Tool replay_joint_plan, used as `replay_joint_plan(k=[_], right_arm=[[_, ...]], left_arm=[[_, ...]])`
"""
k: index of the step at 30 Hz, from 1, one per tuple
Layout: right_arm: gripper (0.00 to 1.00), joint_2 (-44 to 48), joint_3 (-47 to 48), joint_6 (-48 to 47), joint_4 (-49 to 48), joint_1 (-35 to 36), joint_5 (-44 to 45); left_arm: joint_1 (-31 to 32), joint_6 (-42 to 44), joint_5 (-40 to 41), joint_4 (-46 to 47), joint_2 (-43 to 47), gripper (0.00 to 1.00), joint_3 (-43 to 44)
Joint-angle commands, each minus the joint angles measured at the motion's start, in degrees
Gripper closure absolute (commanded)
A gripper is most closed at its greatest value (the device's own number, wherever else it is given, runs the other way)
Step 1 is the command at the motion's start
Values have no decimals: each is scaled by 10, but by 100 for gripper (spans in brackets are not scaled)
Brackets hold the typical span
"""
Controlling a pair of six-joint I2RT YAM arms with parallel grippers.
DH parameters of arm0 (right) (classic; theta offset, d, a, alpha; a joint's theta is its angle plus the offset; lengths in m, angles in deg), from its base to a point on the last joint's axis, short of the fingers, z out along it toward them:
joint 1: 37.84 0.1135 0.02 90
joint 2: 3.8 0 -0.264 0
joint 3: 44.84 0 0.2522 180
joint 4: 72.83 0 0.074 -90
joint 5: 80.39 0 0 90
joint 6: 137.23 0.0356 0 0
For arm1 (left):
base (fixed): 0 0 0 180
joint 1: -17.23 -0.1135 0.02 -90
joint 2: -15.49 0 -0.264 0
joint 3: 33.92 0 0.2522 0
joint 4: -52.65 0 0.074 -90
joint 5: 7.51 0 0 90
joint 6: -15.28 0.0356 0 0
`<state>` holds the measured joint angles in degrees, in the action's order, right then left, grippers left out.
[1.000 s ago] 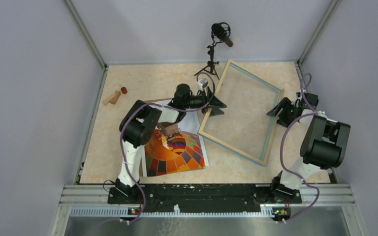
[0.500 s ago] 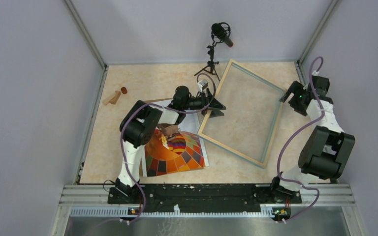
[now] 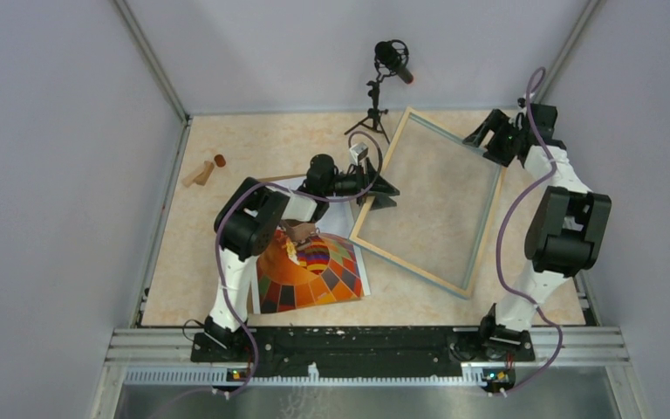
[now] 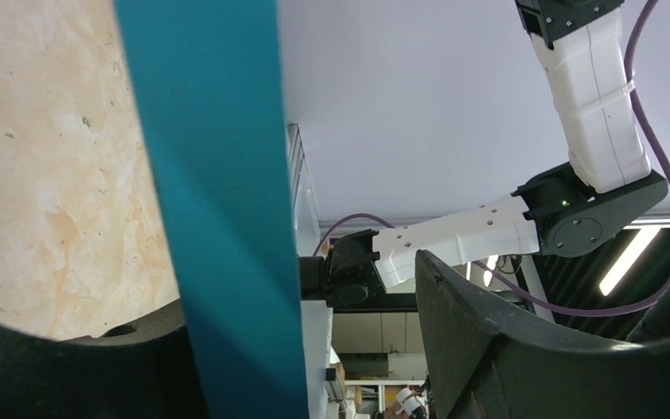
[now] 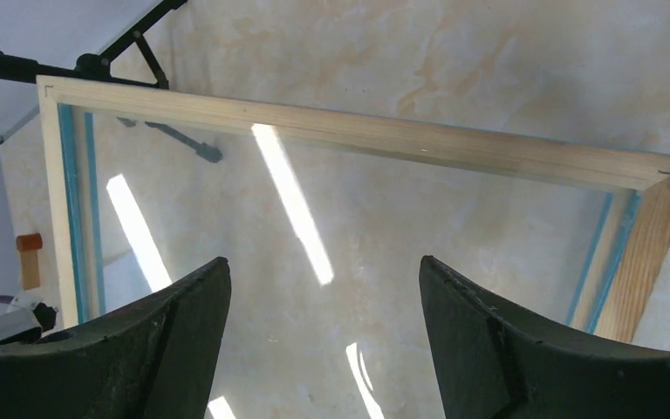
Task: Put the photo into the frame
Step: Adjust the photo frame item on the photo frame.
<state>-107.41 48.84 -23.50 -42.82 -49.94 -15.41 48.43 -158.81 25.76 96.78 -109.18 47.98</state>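
Note:
The frame (image 3: 382, 248), light wood with a blue face and clear pane, lies slanted at the table's middle right. My left gripper (image 3: 387, 188) is open and straddles its left edge. In the left wrist view (image 4: 305, 297) the blue frame edge (image 4: 218, 175) lies against one finger, with a wide gap to the other. My right gripper (image 3: 481, 135) is open and empty over the frame's far right corner. In the right wrist view (image 5: 323, 262) it hangs above the pane and wood edge (image 5: 358, 131). The photo (image 3: 314, 272), an orange checkered balloon, lies face up under my left arm.
A microphone on a tripod (image 3: 373, 112) stands just behind the frame's far corner. Small wooden pieces (image 3: 201, 171) lie at the far left. A brown board edge (image 3: 266, 181) shows under my left arm. Walls close in the table on three sides.
My right arm has swung from the frame's right edge to its far right corner, still open. The left arm, frame and photo have not moved.

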Motion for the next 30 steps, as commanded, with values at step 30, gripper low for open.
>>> replay_joint_plan(k=[30], right_arm=[[21, -162, 173, 5, 11, 34, -2]], left_arm=[[-3, 68, 23, -7, 21, 39, -17]])
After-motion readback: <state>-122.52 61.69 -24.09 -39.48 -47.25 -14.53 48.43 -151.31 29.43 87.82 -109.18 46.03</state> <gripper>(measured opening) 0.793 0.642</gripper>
